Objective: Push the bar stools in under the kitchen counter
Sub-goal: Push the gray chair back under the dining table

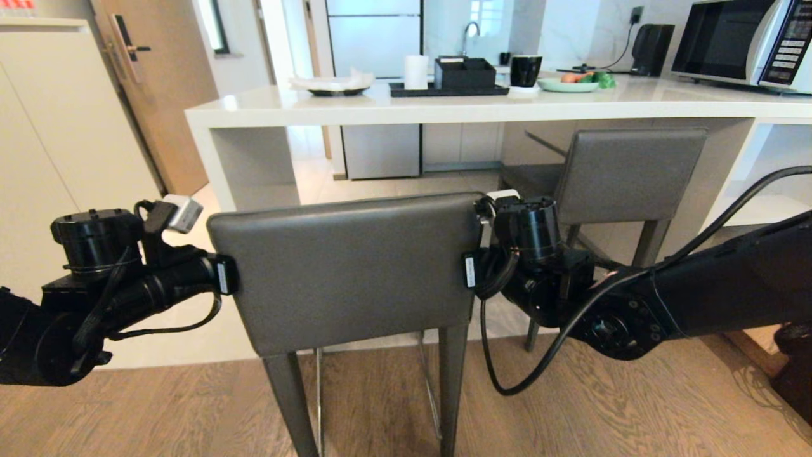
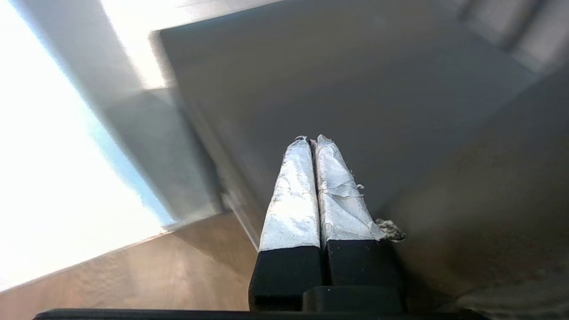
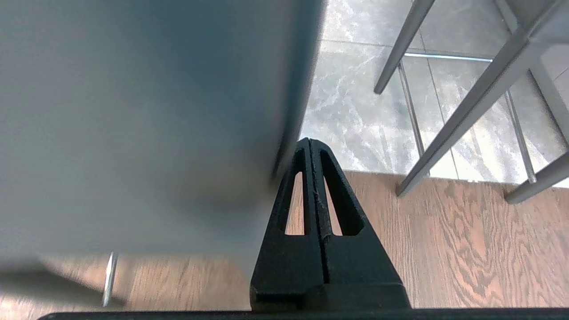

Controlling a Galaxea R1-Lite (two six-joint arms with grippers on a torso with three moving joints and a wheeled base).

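Grippers (image 2: 313, 142) (image 3: 310, 142) closed, flanking near stool's backrest (image 1: 346, 270).

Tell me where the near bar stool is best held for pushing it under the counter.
By the backrest: flat, wide, facing the robot. Come from behind, one shut gripper near each side edge, as the left gripper and right gripper sit now, probably keeping it straight.

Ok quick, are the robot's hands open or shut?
Left gripper: shut, empty, against the near stool's backrest.
Right gripper: shut, empty, at the backrest's other edge.
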